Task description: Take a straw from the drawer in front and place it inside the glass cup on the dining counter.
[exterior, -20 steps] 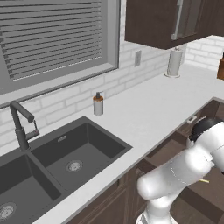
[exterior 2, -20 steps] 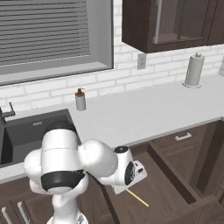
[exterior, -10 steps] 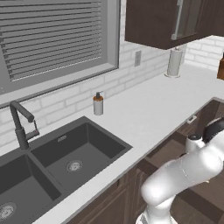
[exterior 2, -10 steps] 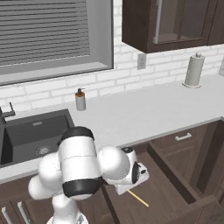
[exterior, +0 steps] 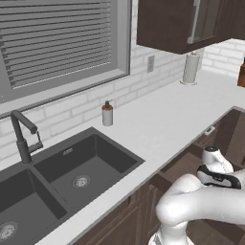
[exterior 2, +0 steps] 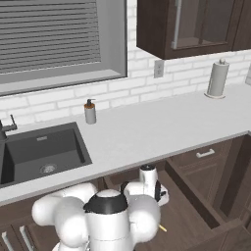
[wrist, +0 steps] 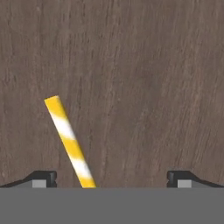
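In the hand view, the straw [wrist: 69, 142], yellow with white bands, lies flat on the drawer's brown wooden floor [wrist: 144, 87]. It runs from upper left down between my fingertips, closer to the left one. My gripper [wrist: 111, 178] is open just above it and holds nothing. From the right base view, the drawer [exterior 2: 196, 215] stands pulled out under the countertop. One end of the straw [exterior 2: 162, 228] peeks out beside my arm. My wrist [exterior: 215, 165] reaches down into the drawer. The glass cup and the dining counter are out of view.
A white countertop [exterior: 162, 119] runs above the drawer, with a dark double sink [exterior: 72, 177] and faucet [exterior: 21, 136] at the left. A soap bottle [exterior: 107, 114] and a paper towel roll [exterior: 190, 68] stand by the wall. Another drawer front with a handle [exterior 2: 205, 153] lies to the right.
My arm has swung and folded lower, so its elbow now fills the front of the right base view. The hand stays over the straw, jaws still open.
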Available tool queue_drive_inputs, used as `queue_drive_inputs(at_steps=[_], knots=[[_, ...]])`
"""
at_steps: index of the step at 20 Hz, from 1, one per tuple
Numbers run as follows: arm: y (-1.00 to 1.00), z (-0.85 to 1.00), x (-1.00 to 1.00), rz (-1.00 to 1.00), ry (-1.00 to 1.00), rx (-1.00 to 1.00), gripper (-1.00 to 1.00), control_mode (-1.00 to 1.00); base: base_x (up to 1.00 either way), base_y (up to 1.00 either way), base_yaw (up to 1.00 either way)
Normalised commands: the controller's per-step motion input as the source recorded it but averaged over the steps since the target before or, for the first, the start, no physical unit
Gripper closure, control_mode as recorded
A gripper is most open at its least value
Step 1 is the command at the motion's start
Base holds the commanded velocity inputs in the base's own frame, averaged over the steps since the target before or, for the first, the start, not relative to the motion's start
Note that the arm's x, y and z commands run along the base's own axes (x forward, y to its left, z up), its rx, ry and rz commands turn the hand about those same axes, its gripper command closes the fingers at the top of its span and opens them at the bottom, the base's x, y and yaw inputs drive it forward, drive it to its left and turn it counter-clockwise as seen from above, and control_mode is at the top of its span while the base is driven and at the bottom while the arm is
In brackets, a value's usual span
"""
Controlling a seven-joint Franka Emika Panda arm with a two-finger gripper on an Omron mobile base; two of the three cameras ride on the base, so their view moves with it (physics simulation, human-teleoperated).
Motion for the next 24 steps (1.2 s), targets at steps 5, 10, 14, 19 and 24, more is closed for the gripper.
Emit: queue_drive_inputs(at_steps=[5,10,14,19,24], knots=[[-0.04,-0.30,-0.09,0.02,0.00,0.03,-1.00,-1.00,0.00,0.00,0.00],[0.00,-0.21,0.00,0.04,-0.01,0.01,-1.00,-1.00,0.00,0.00,0.00],[0.00,-0.26,0.00,0.04,0.00,0.00,-1.00,-1.00,0.00,0.00,0.00],[-0.04,-0.41,-0.06,0.05,0.00,0.00,1.00,-1.00,0.00,0.00,0.00],[0.00,-0.40,-0.04,0.05,0.00,0.00,1.00,-1.00,0.00,0.00,0.00]])
